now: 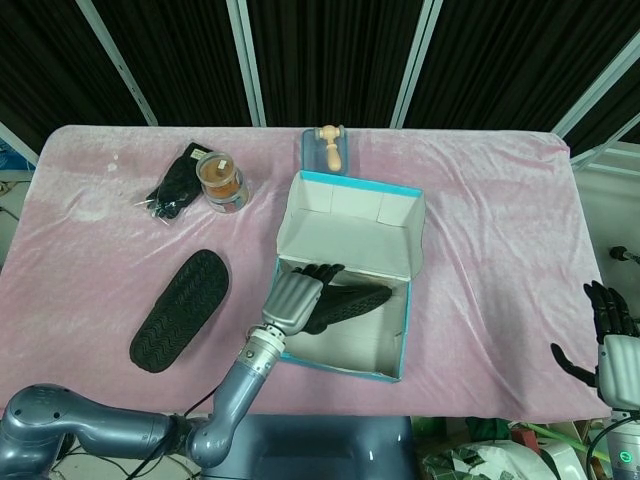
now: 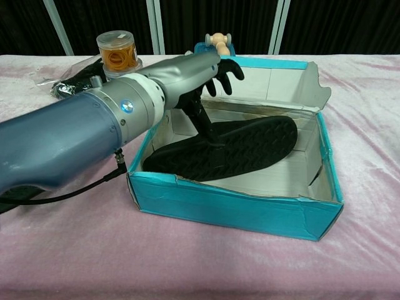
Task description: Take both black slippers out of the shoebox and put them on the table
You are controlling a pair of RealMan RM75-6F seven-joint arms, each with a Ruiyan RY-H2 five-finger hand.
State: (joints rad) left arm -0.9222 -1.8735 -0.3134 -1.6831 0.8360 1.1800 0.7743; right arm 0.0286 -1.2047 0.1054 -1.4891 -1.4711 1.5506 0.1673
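Left robot hand [image 1: 297, 297]: hovering over the slipper in the shoebox [image 1: 395, 362], fingers spread, gripping nothing.
Right robot hand [image 1: 611, 335]: idling open off the worktop [image 1: 500, 220].
Other slipper [image 1: 180, 309]: lying sole-up on worktop.

Open teal cardboard shoebox [image 1: 395, 372] sits mid-table, lid flap at far side. One black rubber-soled slipper [image 1: 357, 299] lies in it, on its side, sole facing the near side. Left hand [image 1: 296, 298] is over the box's left part, above that slipper. Second black slipper [image 1: 180, 310] lies on the pink cloth-covered table [image 1: 490, 230], left of box. Right hand [image 1: 612, 340] is beyond the table's right near edge.
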